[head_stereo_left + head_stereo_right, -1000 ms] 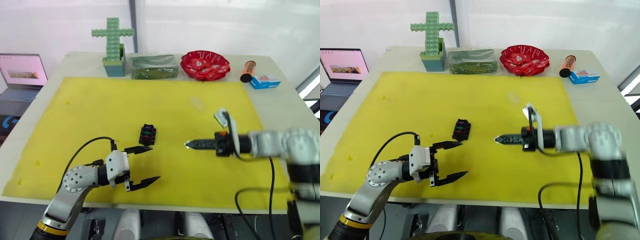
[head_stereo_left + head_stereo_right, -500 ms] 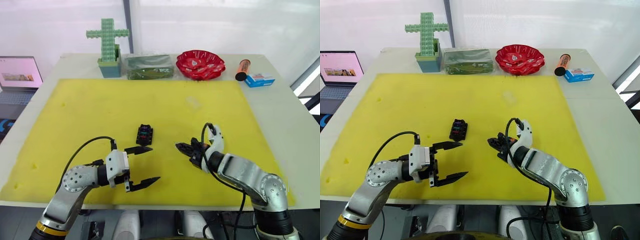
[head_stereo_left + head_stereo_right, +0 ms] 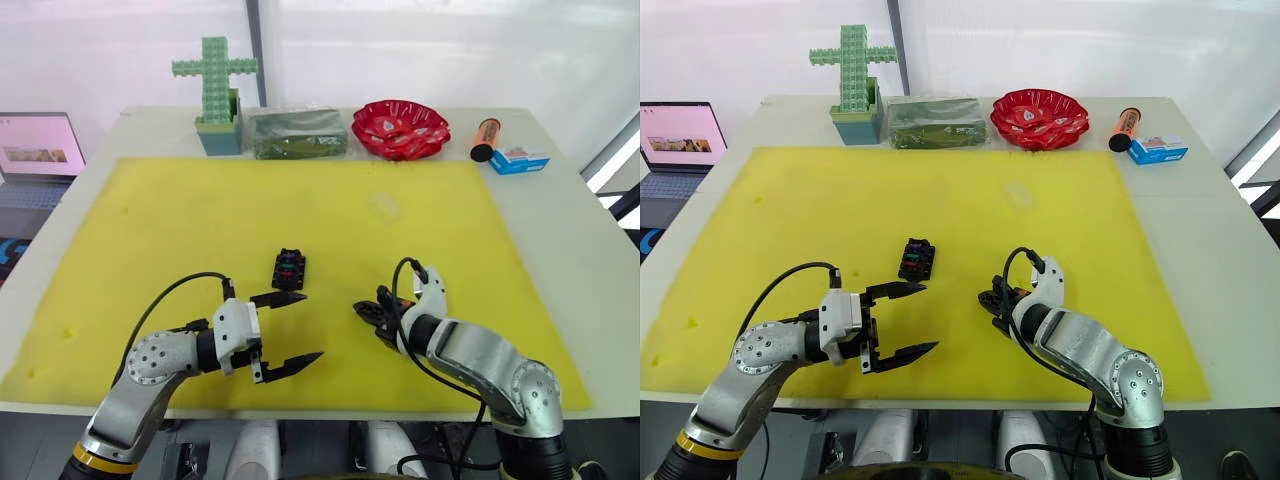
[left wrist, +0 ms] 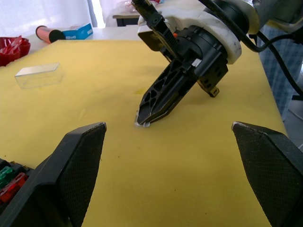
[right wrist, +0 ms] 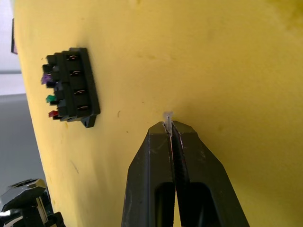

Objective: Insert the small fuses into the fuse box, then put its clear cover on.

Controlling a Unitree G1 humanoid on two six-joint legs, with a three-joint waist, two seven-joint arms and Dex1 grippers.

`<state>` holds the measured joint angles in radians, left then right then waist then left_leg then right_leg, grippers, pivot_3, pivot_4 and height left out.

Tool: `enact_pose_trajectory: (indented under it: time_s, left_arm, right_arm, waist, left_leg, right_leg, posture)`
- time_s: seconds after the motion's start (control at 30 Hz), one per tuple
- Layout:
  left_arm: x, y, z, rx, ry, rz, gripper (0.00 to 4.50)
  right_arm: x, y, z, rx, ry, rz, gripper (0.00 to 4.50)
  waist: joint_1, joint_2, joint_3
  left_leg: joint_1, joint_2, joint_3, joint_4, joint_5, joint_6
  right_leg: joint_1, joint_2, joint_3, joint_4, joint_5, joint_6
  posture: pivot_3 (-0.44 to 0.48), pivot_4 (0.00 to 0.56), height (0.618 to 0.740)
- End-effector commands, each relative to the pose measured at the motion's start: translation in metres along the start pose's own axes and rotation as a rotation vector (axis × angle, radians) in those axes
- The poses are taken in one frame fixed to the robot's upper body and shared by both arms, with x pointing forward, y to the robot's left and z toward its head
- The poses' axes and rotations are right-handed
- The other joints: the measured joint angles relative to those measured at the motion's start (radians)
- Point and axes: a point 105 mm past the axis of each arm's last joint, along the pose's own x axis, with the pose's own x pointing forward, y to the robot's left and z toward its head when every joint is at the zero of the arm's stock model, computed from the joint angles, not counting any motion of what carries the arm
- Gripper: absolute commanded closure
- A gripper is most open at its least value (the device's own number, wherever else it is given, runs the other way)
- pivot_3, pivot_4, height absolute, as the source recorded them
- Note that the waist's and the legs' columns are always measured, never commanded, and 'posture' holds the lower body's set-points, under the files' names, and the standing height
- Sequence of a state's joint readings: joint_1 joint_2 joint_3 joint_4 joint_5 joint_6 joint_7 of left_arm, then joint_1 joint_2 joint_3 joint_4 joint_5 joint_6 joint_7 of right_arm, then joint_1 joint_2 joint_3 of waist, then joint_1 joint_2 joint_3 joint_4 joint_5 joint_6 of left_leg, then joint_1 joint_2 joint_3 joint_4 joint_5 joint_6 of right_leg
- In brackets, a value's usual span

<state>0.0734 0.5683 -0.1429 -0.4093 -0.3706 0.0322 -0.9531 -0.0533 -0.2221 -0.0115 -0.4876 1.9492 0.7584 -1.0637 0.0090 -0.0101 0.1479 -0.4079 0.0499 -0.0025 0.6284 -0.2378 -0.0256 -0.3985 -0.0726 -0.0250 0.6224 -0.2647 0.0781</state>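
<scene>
The right gripper (image 5: 169, 124) was clenched on a pale grey fuse (image 5: 167, 115), a thin translucent sliver at its tips, just above the soft yellow mat (image 3: 180, 230). The left gripper (image 3: 288, 329) stood spread wide and empty, near the ribbed black fuse box (image 3: 289, 269), which held red, green and purple fuses. The clear cover (image 4: 39, 75), a glossy rectangular lid, lay well apart on open mat.

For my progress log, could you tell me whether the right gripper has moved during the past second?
Yes: the right gripper dropped toward the mat.
</scene>
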Motion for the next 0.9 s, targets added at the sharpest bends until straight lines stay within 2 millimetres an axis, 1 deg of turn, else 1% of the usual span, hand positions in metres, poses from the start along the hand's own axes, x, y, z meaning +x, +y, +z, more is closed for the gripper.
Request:
enact_pose_trajectory:
  time_s: [0.03, 0.13, 0.2, 0.23, 0.27, 0.33, 0.37, 0.4, 0.5, 0.53, 0.6, 0.63, 0.7, 0.73, 0.77, 0.8, 0.87, 0.9]
  left_arm:
    - [0.002, -0.004, 0.007, 0.03, -0.021, -0.015, 0.0]
    - [0.002, -0.004, 0.007, 0.032, -0.021, -0.012, 0.0]
    - [0.002, -0.003, 0.005, 0.033, -0.019, -0.008, 0.0]
    - [0.002, -0.003, 0.005, 0.033, -0.018, -0.007, 0.0]
    - [0.003, -0.004, 0.005, 0.034, -0.017, -0.007, 0.0]
    - [0.003, -0.005, 0.004, 0.033, -0.018, -0.008, 0.0]
    - [0.003, -0.005, 0.004, 0.033, -0.018, -0.009, 0.0]
    - [0.003, -0.005, 0.004, 0.033, -0.017, -0.01, 0.0]
    - [0.003, -0.005, 0.003, 0.037, -0.018, -0.016, 0.0]
    - [0.004, -0.005, 0.004, 0.038, -0.019, -0.017, 0.0]
    - [0.004, -0.004, 0.004, 0.04, -0.022, -0.019, 0.0]
    - [0.005, -0.003, 0.004, 0.042, -0.024, -0.018, 0.0]
    - [0.006, -0.002, 0.005, 0.044, -0.027, -0.016, 0.0]
    - [0.006, -0.001, 0.006, 0.047, -0.029, -0.016, 0.0]
    - [0.006, -0.001, 0.006, 0.049, -0.029, -0.017, 0.0]
    - [0.006, 0.0, 0.007, 0.05, -0.03, -0.017, 0.0]
    - [0.005, 0.0, 0.007, 0.052, -0.028, -0.018, 0.0]
    - [0.005, 0.0, 0.006, 0.053, -0.028, -0.018, 0.0]
  right_arm:
    - [-0.005, 0.013, -0.004, 0.009, -0.004, 0.025, 4.46]
    - [-0.005, 0.012, -0.006, 0.016, 0.0, 0.01, 3.78]
    - [-0.005, 0.011, -0.007, 0.022, 0.001, 0.001, 3.11]
    - [-0.005, 0.011, -0.007, 0.019, 0.001, 0.0, 2.85]
    - [-0.005, 0.011, -0.006, 0.016, 0.001, -0.001, 2.4]
    - [-0.006, 0.013, -0.007, 0.007, 0.002, 0.005, 1.83]
    - [-0.006, 0.013, -0.008, 0.0, 0.002, 0.009, 1.44]
    - [-0.007, 0.013, -0.009, -0.008, 0.003, 0.012, 1.18]
    - [-0.014, 0.013, -0.013, -0.058, -0.002, 0.033, 0.2]
    - [-0.017, 0.013, -0.013, -0.087, -0.003, 0.048, 0.04]
    - [-0.026, 0.005, -0.003, -0.267, 0.038, 0.135, 0.04]
    - [-0.032, -0.001, 0.005, -0.357, 0.092, 0.182, 0.04]
    - [-0.047, -0.01, 0.016, -0.465, 0.222, 0.244, 0.04]
    - [-0.062, -0.007, 0.024, -0.556, 0.335, 0.283, 0.04]
    - [-0.075, -0.004, 0.029, -0.602, 0.419, 0.302, 0.04]
    - [-0.086, 0.0, 0.035, -0.615, 0.484, 0.322, 0.04]
    - [-0.095, 0.016, 0.05, -0.622, 0.521, 0.374, 0.04]
    - [-0.097, 0.025, 0.054, -0.645, 0.541, 0.402, 0.04]
  waist:
    - [-0.002, 0.0, 0.0]
    - [-0.002, 0.001, 0.0]
    - [-0.002, 0.001, 0.0]
    - [-0.002, 0.001, 0.0]
    - [-0.002, 0.001, 0.0]
    - [-0.002, 0.001, 0.0]
    - [-0.002, 0.001, 0.0]
    - [-0.002, 0.001, 0.0]
    - [0.0, 0.001, 0.0]
    - [0.001, 0.001, 0.0]
    - [0.001, 0.002, 0.001]
    - [0.002, 0.003, 0.001]
    - [0.004, 0.004, 0.002]
    - [0.004, 0.004, 0.002]
    - [0.004, 0.008, 0.005]
    - [0.004, 0.01, 0.006]
    - [0.003, 0.007, 0.006]
    - [0.001, 0.002, 0.006]
  left_leg:
    - [0.0, 0.0, 0.0, 0.0, 0.0, 0.0]
    - [0.0, 0.0, 0.0, 0.0, 0.0, 0.0]
    - [0.0, 0.001, 0.0, 0.0, 0.0, 0.0]
    - [-0.001, 0.001, 0.0, 0.0, 0.0, 0.0]
    - [0.0, 0.001, 0.0, 0.0, 0.0, 0.0]
    - [-0.001, 0.001, 0.0, 0.0, 0.0, 0.0]
    - [-0.001, 0.0, 0.0, -0.001, 0.0, 0.0]
    - [-0.001, 0.0, 0.0, -0.001, 0.0, 0.0]
    - [-0.001, 0.0, 0.0, -0.002, 0.0, 0.0]
    - [-0.001, 0.0, 0.0, -0.002, 0.0, 0.0]
    - [-0.001, -0.001, 0.0, -0.002, 0.0, 0.0]
    - [-0.001, -0.002, 0.001, -0.001, 0.0, 0.0]
    - [-0.001, -0.003, 0.003, 0.002, 0.0, 0.0]
    - [-0.001, -0.004, 0.004, 0.002, 0.0, 0.0]
    - [-0.001, -0.004, 0.005, 0.003, 0.0, 0.0]
    - [-0.001, -0.005, 0.007, 0.004, 0.0, 0.0]
    - [-0.001, -0.006, 0.011, 0.003, -0.001, 0.001]
    - [-0.001, -0.006, 0.013, 0.002, -0.001, 0.002]
  right_leg:
    - [0.0, 0.0, 0.0, 0.0, 0.0, 0.0]
    - [0.0, 0.0, 0.0, -0.001, 0.0, 0.0]
    - [0.0, 0.0, 0.0, -0.002, 0.0, 0.0]
    - [0.0, -0.001, 0.0, -0.002, 0.0, 0.0]
    - [0.0, -0.001, 0.0, -0.002, 0.0, 0.0]
    - [0.0, -0.001, 0.0, -0.003, 0.0, 0.0]
    - [0.0, -0.002, 0.0, -0.003, 0.0, 0.0]
    - [0.0, -0.002, 0.0, -0.003, 0.0, 0.0]
    - [0.0, -0.005, 0.0, -0.004, 0.0, 0.0]
    - [0.0, -0.005, 0.0, -0.004, 0.0, 0.0]
    - [0.001, -0.007, 0.0, -0.006, 0.0, 0.0]
    - [0.002, -0.009, 0.0, -0.007, 0.0, -0.001]
    - [0.003, -0.01, 0.002, -0.009, 0.001, -0.002]
    - [0.003, -0.011, 0.004, -0.01, 0.002, -0.003]
    - [0.004, -0.011, 0.005, -0.01, 0.002, -0.003]
    - [0.003, -0.011, 0.008, -0.01, 0.002, -0.003]
    - [0.002, -0.009, 0.012, -0.01, 0.002, -0.003]
    - [0.0, -0.008, 0.012, -0.01, 0.002, -0.003]
  posture:
    - [0.0, 0.15, 0.74]
    - [0.0, 0.15, 0.74]
    - [0.0, 0.15, 0.74]
    - [0.0, 0.15, 0.74]
    - [0.0, 0.15, 0.74]
    - [0.0, 0.15, 0.74]
    - [0.0, 0.15, 0.74]
    - [0.0, 0.15, 0.74]
    - [0.0, 0.15, 0.74]
    - [0.0, 0.15, 0.74]
    - [0.0, 0.15, 0.74]
    - [0.0, 0.15, 0.74]
    - [0.0, 0.15, 0.74]
    - [0.0, 0.15, 0.74]
    - [0.0, 0.15, 0.74]
    - [0.0, 0.15, 0.74]
    - [0.0, 0.15, 0.74]
    - [0.0, 0.15, 0.74]
